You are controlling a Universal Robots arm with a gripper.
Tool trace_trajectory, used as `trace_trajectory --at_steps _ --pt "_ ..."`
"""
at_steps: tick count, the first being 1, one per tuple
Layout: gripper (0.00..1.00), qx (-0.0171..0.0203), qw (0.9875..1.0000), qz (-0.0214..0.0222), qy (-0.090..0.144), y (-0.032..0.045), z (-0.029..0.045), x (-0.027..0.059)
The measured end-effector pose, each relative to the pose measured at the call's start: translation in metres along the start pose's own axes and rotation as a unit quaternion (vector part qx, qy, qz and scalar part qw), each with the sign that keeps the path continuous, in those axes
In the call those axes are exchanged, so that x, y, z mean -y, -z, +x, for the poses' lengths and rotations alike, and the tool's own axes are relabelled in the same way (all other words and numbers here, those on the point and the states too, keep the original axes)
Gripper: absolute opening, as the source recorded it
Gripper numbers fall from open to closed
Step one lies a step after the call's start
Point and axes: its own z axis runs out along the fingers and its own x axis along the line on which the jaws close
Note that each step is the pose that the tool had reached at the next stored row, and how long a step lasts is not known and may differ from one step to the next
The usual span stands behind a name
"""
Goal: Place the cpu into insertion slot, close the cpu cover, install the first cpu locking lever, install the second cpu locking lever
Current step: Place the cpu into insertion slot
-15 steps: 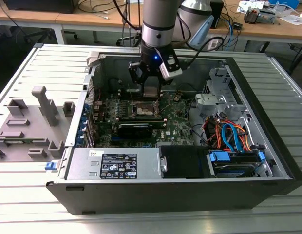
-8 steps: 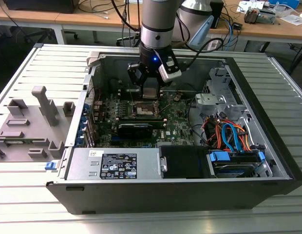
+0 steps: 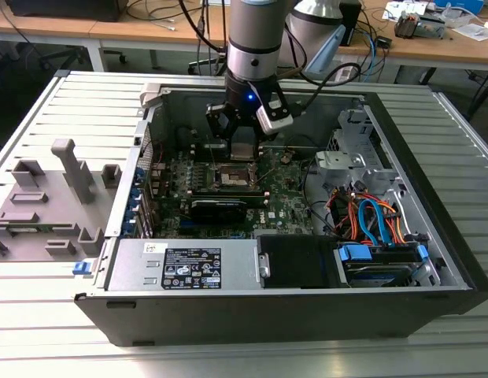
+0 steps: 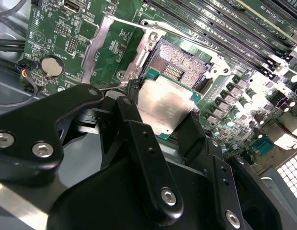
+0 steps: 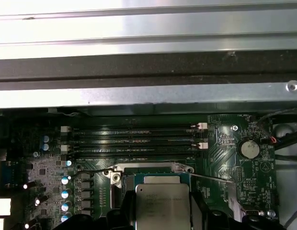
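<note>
you had the gripper down inside the open computer case, directly over the insertion slot. its two black fingers were clamped on opposite edges of the cpu, so the hand was closed on the chip. the cpu lay flat, silver top facing up away from the slot, its face close to parallel with the green board. its outline was near-square, and its sides ran in line with the slot's silver rim rather than skewed across it. the gripped pair of edges pointed toward the memory slots just beyond the slot. in the second wrist view the chip covered the part of the slot away from the memory slots, leaving the slot's dark middle bare on the memory side. from the exterior view it looked to be a little above the slot, not seated, though i couldn't be sure of the gap. the cpu cover was swung open, off the slot, on the side toward the round coin battery. a thin wire locking lever angled out from the slot on that battery side, and another left the slot's opposite side, neither pressed down over the cover.
</note>
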Motion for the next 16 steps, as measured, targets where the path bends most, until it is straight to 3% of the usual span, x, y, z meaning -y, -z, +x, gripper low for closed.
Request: trace_trajectory --at_steps 6,11,16 --pt "0.55 0.0 1.0 0.0 0.001 -0.0018 0.0002 0.0006" --pt "0.55 -0.0013 0.9995 0.0006 0.031 -0.003 0.0012 0.0015" --pt "0.55 -0.0013 0.9995 0.0006 0.033 -0.004 0.0014 0.0021"
